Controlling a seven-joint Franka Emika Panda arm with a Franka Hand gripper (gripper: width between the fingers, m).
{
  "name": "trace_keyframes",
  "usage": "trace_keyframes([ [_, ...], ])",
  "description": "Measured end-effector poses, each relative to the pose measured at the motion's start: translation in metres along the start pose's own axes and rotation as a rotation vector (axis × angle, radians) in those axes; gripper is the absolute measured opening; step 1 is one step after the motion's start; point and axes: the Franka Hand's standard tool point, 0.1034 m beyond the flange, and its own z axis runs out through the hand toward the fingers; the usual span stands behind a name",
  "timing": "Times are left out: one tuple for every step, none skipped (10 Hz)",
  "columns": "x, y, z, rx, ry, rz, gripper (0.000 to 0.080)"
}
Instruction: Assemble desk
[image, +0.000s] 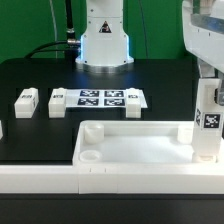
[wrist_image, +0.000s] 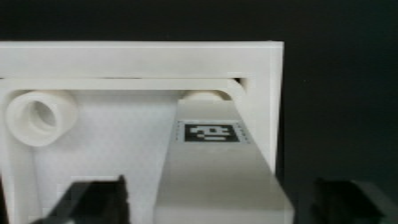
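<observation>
White moulded plastic makes up the tabletop (image: 140, 150), which lies rim-up on the black table (image: 170, 80) with its front edge against the long white rail (image: 40, 178). We judge it light, rigid and rather smooth. It is too broad for the jaws, so only its raised rim offers a hold. One leg (image: 210, 125) stands upright at the tabletop's corner on the exterior view's right, its square marker facing out. In the wrist view the same leg (wrist_image: 214, 150) sits beside an open round socket (wrist_image: 36, 118). It looks like a stiff, light block, best taken across two flat opposite sides, well up from the foot so it cannot tip. The gripper (image: 206, 98) hangs over it, and its dark fingers (wrist_image: 93, 200) stand on either side of the block. The pads do not press on it. Three loose legs (image: 26, 99) (image: 57, 102) lie well apart from this corner, near the marker board (image: 100, 98).
</observation>
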Motion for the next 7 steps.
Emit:
trace_keyframes([
  [0.0026, -0.0016, 0.0021, -0.006, 0.014, -0.314, 0.0614],
  [0.0005, -0.0003, 0.0044, -0.026, 0.010, -0.440, 0.0614],
  [0.0001, -0.0017, 0.0040, -0.022, 0.008, -0.515, 0.0643],
  [0.0005, -0.0016, 0.0042, -0.023, 0.007, -0.638, 0.0648],
  [0.0003, -0.0016, 0.0042, -0.024, 0.007, -0.687, 0.0648],
  [0.0005, -0.0016, 0.0043, -0.024, 0.006, -0.780, 0.0649],
  [0.0004, -0.0016, 0.0043, -0.025, 0.005, -0.865, 0.0649],
])
